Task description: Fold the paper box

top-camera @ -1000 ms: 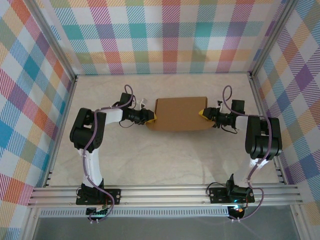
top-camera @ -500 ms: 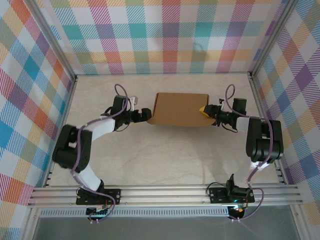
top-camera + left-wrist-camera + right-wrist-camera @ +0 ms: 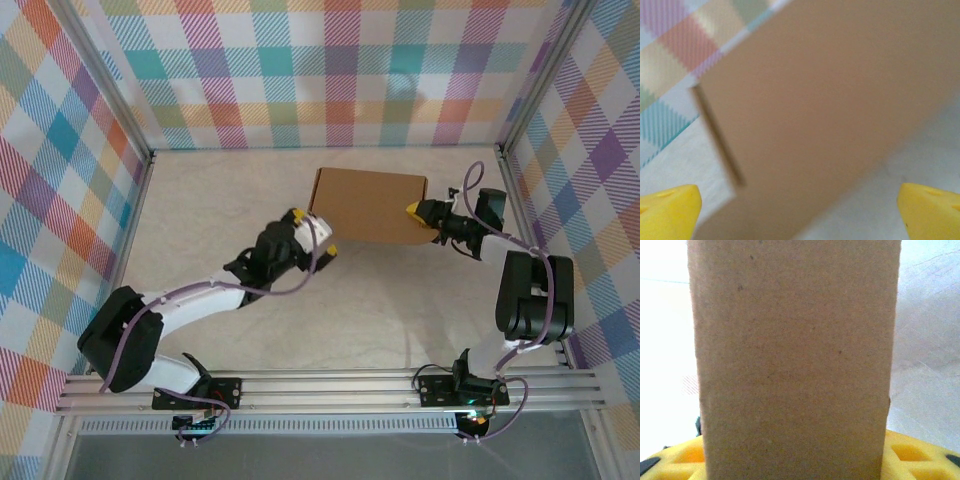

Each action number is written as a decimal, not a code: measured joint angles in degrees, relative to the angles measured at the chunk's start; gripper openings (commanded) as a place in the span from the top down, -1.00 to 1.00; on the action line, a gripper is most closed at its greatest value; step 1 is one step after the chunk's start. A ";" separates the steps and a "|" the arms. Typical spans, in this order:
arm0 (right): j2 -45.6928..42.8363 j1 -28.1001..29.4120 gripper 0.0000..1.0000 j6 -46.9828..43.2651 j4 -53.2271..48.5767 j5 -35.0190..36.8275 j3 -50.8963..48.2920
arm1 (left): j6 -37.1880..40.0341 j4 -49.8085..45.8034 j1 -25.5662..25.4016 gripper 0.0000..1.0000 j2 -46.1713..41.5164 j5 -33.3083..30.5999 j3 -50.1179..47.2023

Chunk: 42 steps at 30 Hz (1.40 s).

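Top external view: the paper box [image 3: 368, 205], plain brown and folded shut, is seen toward the far side of the tabletop [image 3: 220, 190], near the middle, gripped at its right end by the right hand [image 3: 415, 212], the left hand [image 3: 313, 232] being spread wide and empty beside its near-left corner, while a dark slit [image 3: 717, 135] is shown in the left wrist view.

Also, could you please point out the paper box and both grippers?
paper box [image 3: 368, 205], top external view, middle of its brown face.
left gripper [image 3: 313, 232], top external view, between its yellow fingertips.
right gripper [image 3: 418, 215], top external view, between its fingertips.
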 measured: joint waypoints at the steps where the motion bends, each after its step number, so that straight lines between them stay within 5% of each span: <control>1: -0.11 -0.13 0.03 0.35 0.07 -0.09 0.00 | 3.06 1.03 -1.16 -1.00 0.35 -0.22 -0.74; 16: -1.20 -0.15 0.03 4.63 2.16 -2.29 -2.43 | 36.41 36.59 -3.69 -0.74 21.84 -20.44 -2.21; 26: -1.51 -0.22 0.02 4.90 2.60 -2.82 -2.99 | 41.00 41.70 -4.00 -0.40 22.27 -22.80 -1.90; 33: -1.92 -0.22 0.02 5.16 2.91 -2.95 -2.99 | 42.56 41.38 -4.13 0.00 22.29 -22.67 -1.92; 42: -1.97 -0.22 -0.11 5.68 2.84 -2.93 -3.02 | 42.97 40.85 -4.22 0.18 22.32 -22.69 -1.97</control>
